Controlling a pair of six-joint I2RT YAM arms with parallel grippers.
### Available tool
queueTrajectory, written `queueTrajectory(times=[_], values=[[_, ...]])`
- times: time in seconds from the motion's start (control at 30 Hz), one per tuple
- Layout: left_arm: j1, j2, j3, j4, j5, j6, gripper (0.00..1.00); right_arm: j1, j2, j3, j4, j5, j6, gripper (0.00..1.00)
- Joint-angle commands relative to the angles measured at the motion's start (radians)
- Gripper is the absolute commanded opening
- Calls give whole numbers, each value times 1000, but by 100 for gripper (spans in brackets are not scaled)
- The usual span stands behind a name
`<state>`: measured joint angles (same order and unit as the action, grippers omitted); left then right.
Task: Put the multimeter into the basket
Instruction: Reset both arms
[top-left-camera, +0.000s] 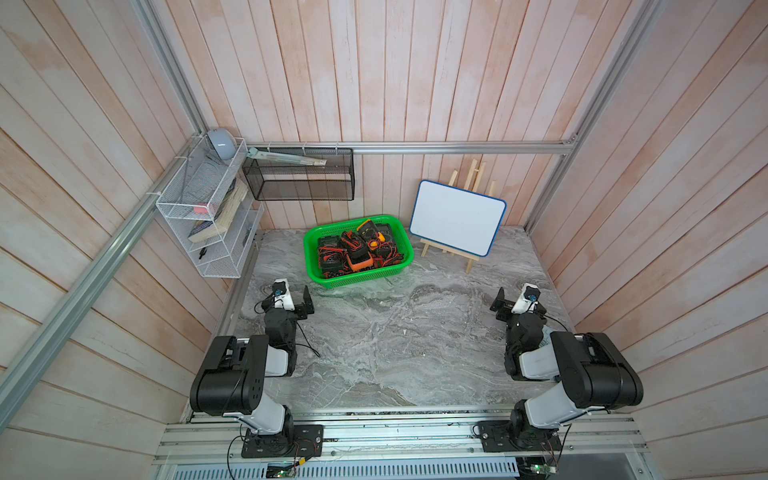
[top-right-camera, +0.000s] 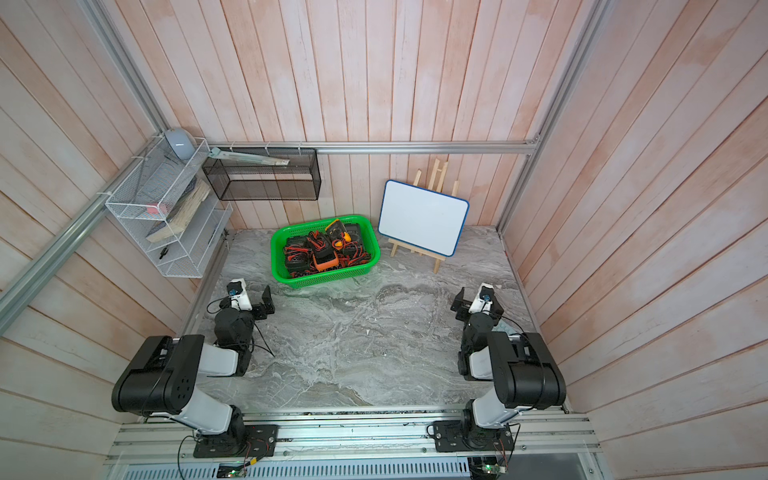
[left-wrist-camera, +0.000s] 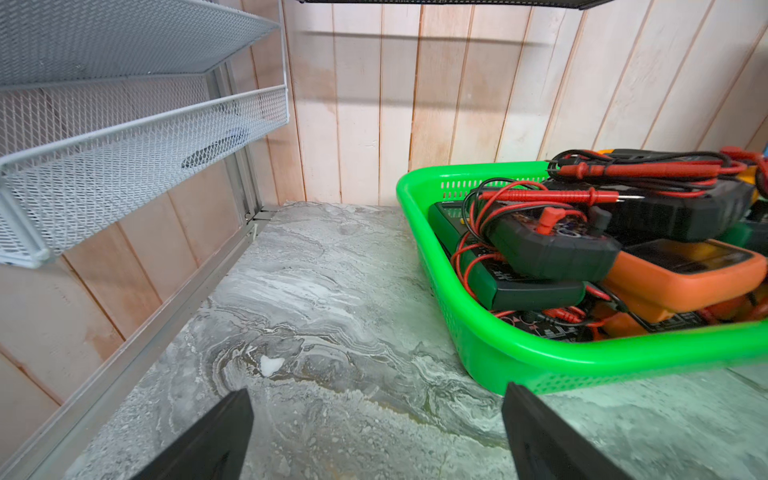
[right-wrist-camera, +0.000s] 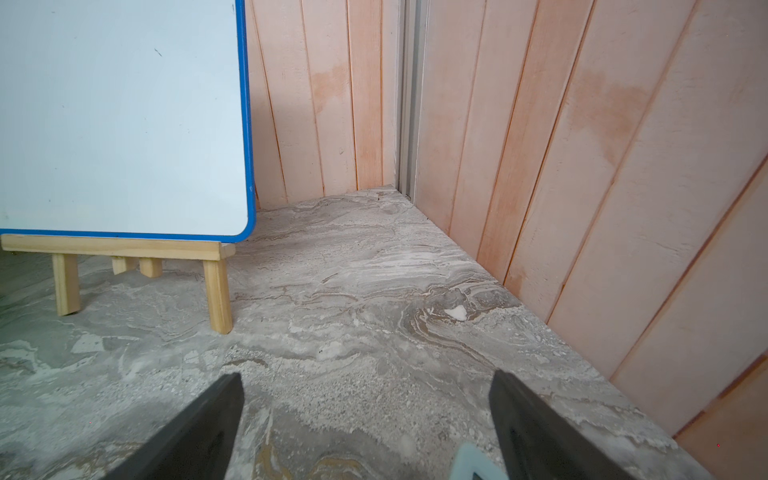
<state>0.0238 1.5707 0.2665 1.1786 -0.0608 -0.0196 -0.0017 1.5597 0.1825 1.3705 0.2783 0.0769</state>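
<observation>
Multimeters lie heaped inside the basket at the back of the surface; left pincer and right pincer sit spread and empty at the sides, probably because none lies outside.

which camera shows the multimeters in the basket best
Left wrist view: the multimeters lie close in the basket, though partly cropped. Both top views show them all, but small. The right wrist view shows none.

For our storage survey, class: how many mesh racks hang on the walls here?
2. A white wire rack hangs on the left side wall; a black mesh bin hangs on the back wall beside it. None appears hidden.
</observation>
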Motion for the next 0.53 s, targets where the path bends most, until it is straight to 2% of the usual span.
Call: queueTrajectory(times=[0.0,0.5], values=[[5,-5,11,-11,32,-12,100,-2,9,2,33,-6,-6,98],[1,-10,3,-3,39,0,100,-1,11,4,27,-7,-7,98]])
